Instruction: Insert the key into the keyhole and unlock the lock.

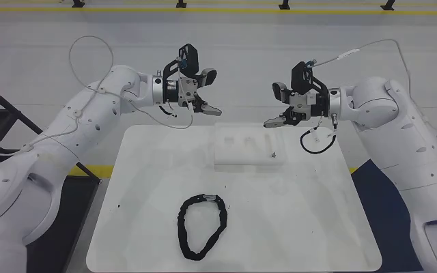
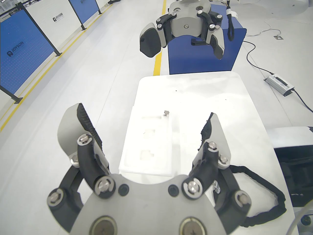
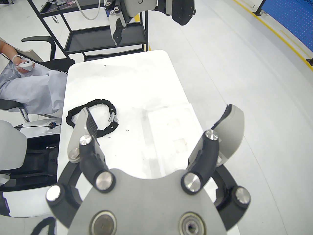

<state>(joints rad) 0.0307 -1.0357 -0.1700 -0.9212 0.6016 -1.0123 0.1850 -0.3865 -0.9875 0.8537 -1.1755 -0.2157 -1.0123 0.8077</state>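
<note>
Logo panels (image 2: pixel 24 50) beyond table (image 2: pixel 220 94) (lock (image 1: pixel 207 198), key (image 2: pixel 166 112))

The top camera looked down on the counter (image 1: pixel 136 205). Wrist cameras behind the left pincer (image 2: pixel 145 110) and right pincer (image 3: pixel 157 107) faced each other, sharing a seemingly foam tray (image 2: pixel 161 157).

Both arms are raised, with the grippers facing each other across the foam tray (image 1: pixel 249 145). Left gripper (image 1: pixel 212 91) hovers above and just off the tray's far-left corner, jaws spread wide. Right gripper (image 1: pixel 274 106) hovers above the tray's far-right corner, jaws also spread wide. Wrists are roughly level and the forearms angle in from either side of the tray.
</note>
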